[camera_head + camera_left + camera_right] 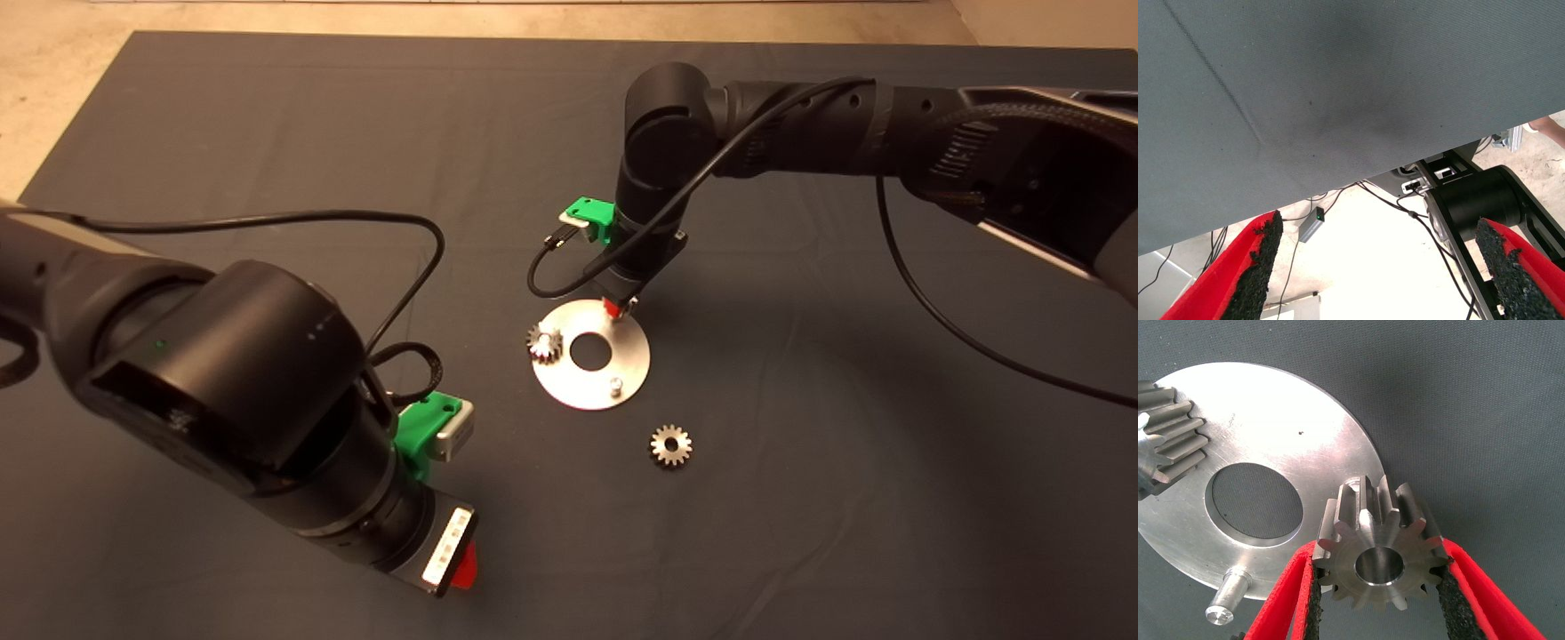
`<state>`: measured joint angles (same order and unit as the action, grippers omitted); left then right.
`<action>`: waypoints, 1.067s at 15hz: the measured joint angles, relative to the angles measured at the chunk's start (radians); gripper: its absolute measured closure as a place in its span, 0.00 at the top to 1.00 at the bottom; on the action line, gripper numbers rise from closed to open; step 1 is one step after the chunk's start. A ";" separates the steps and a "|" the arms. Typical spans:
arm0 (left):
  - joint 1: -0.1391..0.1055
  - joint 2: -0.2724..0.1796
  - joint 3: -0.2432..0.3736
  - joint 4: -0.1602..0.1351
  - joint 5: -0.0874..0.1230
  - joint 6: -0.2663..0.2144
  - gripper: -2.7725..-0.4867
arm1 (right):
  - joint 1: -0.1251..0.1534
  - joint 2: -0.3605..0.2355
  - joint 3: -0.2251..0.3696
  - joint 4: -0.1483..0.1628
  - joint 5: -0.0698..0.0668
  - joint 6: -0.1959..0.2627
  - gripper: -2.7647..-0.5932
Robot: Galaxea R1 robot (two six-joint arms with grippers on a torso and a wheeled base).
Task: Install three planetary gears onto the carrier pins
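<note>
The shiny round disc (622, 356) lies mid-mat, also in the right wrist view (1291, 433). One planetary gear (544, 342) sits on its left carrier pin (1168, 447). A bare carrier pin (613, 385) stands at the near edge (1223, 605). My right gripper (620, 308) is shut on a second gear (1368, 520) and holds it level over the disc's far edge; the third pin is hidden beneath it. A third gear (670, 445) lies flat on the mat, near-right of the disc. My left gripper (458, 569) is parked at the lower left, fingers (1258, 267) wide apart and empty.
The dark mat (800, 498) covers the table. Black cables hang from both wrists near the disc (551, 276). Past the mat's edge, the left wrist view shows the floor, cables and the robot's black base (1478, 200).
</note>
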<state>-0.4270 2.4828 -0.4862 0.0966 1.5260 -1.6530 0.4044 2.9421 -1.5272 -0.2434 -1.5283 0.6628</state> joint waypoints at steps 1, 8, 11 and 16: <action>0.000 0.000 0.000 0.000 0.000 0.000 0.68 | 0.000 0.000 0.000 0.000 0.000 0.000 0.21; 0.000 0.000 0.000 0.000 0.000 0.000 0.68 | -0.001 -0.001 0.000 -0.001 0.001 0.000 0.21; 0.000 0.000 0.000 0.000 0.000 0.000 0.68 | -0.001 -0.003 0.000 -0.001 0.002 0.000 0.21; 0.000 0.000 0.011 -0.004 0.000 0.000 0.68 | -0.001 -0.003 0.000 0.000 0.002 0.000 0.21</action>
<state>-0.4270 2.4827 -0.4751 0.0923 1.5260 -1.6530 0.4030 2.9394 -1.5272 -0.2438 -1.5264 0.6628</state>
